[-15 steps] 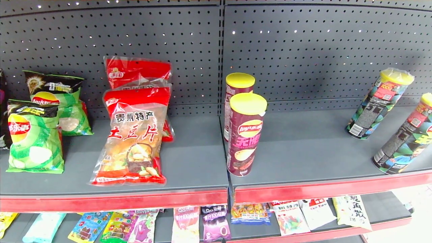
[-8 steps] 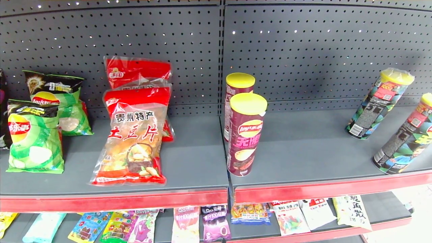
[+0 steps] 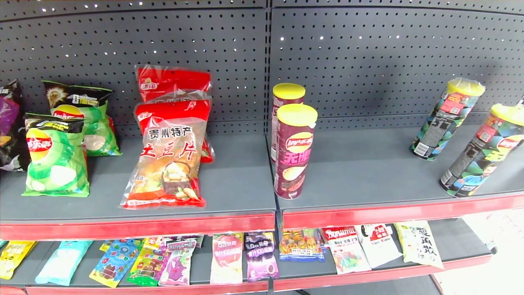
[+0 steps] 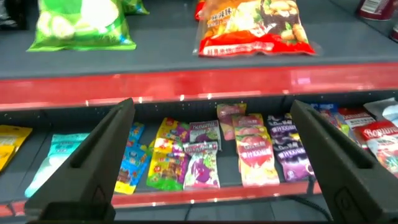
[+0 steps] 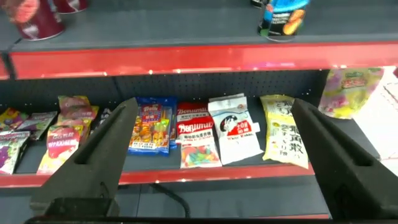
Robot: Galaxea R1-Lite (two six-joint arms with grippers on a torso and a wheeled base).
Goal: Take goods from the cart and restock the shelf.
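Left gripper [image 4: 211,104]: fingers spread wide, nothing between them, facing candy packets [image 4: 199,165] on the lower shelf [image 4: 224,196]. Right gripper [image 5: 214,102]: likewise open and empty, before white packets [image 5: 233,127]. Upper shelf [image 3: 237,180]: red-topped chip bag [image 3: 168,155] near the front edge, maroon canisters [image 3: 292,151] at the middle, patterned canisters [image 3: 470,155] at the right end.

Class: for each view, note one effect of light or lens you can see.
Head view: the shelf edge bows and the right cans lean outward, lens distortion; pegboard holes glint. Left wrist view: glare streaks the shelf edge. Right wrist view: likewise.
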